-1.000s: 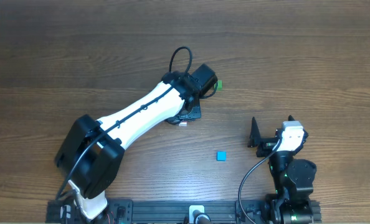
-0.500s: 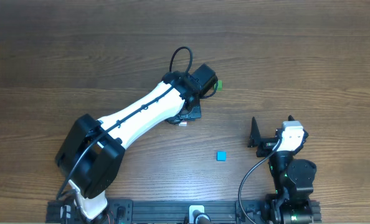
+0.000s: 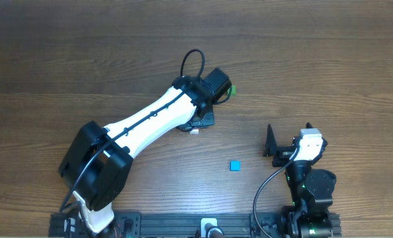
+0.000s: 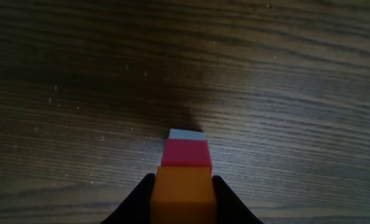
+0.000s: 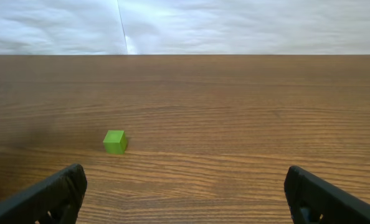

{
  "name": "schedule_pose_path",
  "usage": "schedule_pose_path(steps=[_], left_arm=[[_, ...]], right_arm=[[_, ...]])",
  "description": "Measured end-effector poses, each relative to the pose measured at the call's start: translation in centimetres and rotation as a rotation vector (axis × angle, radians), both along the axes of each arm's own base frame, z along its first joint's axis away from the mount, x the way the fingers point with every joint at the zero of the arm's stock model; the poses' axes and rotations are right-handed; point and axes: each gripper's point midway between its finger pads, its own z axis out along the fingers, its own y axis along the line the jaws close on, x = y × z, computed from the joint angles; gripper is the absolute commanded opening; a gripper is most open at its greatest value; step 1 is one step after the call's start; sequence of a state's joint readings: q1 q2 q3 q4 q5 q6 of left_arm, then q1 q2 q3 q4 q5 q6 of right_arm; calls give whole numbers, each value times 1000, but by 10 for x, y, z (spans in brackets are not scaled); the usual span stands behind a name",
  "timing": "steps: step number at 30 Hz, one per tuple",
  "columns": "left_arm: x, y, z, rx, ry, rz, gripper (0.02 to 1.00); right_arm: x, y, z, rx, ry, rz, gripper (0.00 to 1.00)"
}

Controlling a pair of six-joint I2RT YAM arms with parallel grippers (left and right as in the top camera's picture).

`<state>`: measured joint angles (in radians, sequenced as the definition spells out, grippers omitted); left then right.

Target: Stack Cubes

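Bench (image 3: 84,53): dark brown wood, grain running 9-to-3 in top view, matte w/ a soft sheen. Room: in R wrist view a white wall (image 5: 247,25) rises behind the bench's far edge, w/ a thin vertical seam (image 5: 119,25) in it.

L tool (image 4: 183,182) sits near bench centre, pinching the orange cube (image 4: 181,194) btw. both fingers. Red cube (image 4: 186,153) touches the orange one on its far side, and white cube (image 4: 187,134) touches the red beyond that. The three line up in one column; can't tell for sure if stacked or laid in a row. A dark shadow (image 4: 172,99) spreads on the wood past them.

Green cube (image 3: 232,90) lies alone at approx. 1 o'clock from L tool, near it, partly hidden by L arm (image 3: 150,122) in top view. In R wrist view it sits flat on the wood.

Blue cube (image 3: 235,165) lies alone at 5 o'clock from L tool, well apart from the others, approx. 8 o'clock from R tool (image 5: 184,174).

R tool is at the 4 o'clock part of the bench, fingers spread wide, bare wood btw. them.
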<state>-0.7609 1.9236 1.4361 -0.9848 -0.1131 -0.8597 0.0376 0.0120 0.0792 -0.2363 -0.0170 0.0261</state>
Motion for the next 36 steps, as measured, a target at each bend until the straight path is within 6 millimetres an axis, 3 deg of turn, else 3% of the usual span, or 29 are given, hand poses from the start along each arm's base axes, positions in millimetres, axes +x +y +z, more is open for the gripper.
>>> schedule_pose_path(steps=[17, 36], left_arm=[[1, 1, 0, 5, -7, 0, 134], [0, -3, 0, 4, -12, -9, 382]], right_arm=[[0, 0, 0, 0, 0, 0, 991], [0, 0, 0, 0, 0, 0, 991]])
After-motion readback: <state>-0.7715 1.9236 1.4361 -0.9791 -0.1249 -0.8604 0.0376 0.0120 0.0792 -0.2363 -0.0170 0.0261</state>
